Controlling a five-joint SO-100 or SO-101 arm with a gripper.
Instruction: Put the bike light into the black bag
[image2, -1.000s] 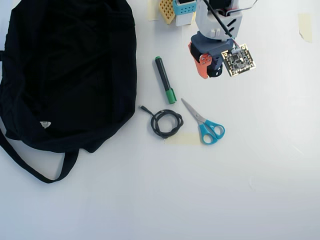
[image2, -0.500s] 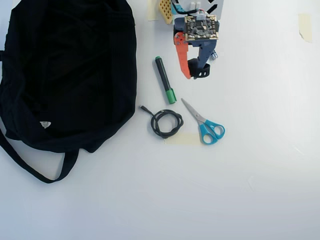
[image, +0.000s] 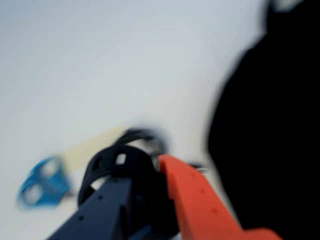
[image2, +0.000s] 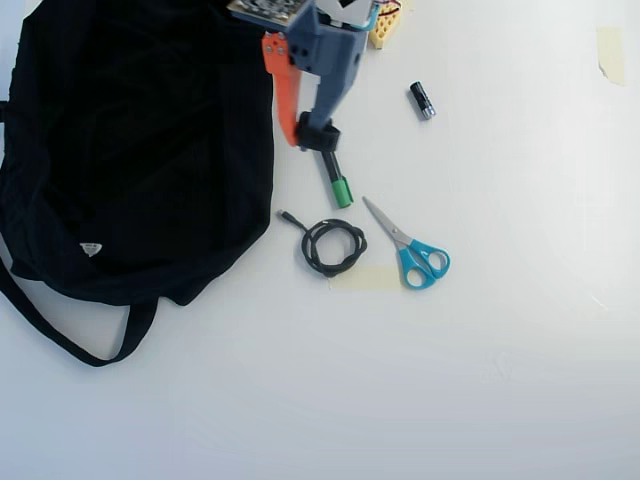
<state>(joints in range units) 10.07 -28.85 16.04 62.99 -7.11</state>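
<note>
My gripper (image2: 305, 140) hangs over the table just right of the black bag (image2: 130, 150), its orange finger (image2: 285, 95) at the bag's edge. It is shut on the bike light (image2: 320, 136), a small black ring that sticks out at the fingertips. The wrist view is blurred. It shows the bike light's loop (image: 112, 167) held in the gripper (image: 145, 172) between the dark blue finger and the orange finger (image: 195, 200). The black bag (image: 272, 125) fills the right side of that view.
A green-capped marker (image2: 337, 182) lies partly under the gripper. Below it are a coiled black cable (image2: 333, 247), blue-handled scissors (image2: 412, 252) and a tape strip (image2: 365, 277). A small black cylinder (image2: 422, 100) lies to the right. The bag's strap (image2: 70, 335) loops at lower left.
The arm has swung left across the marker to the bag's right edge, carrying the bike light. The small black cylinder, hidden under the arm before, now shows.
</note>
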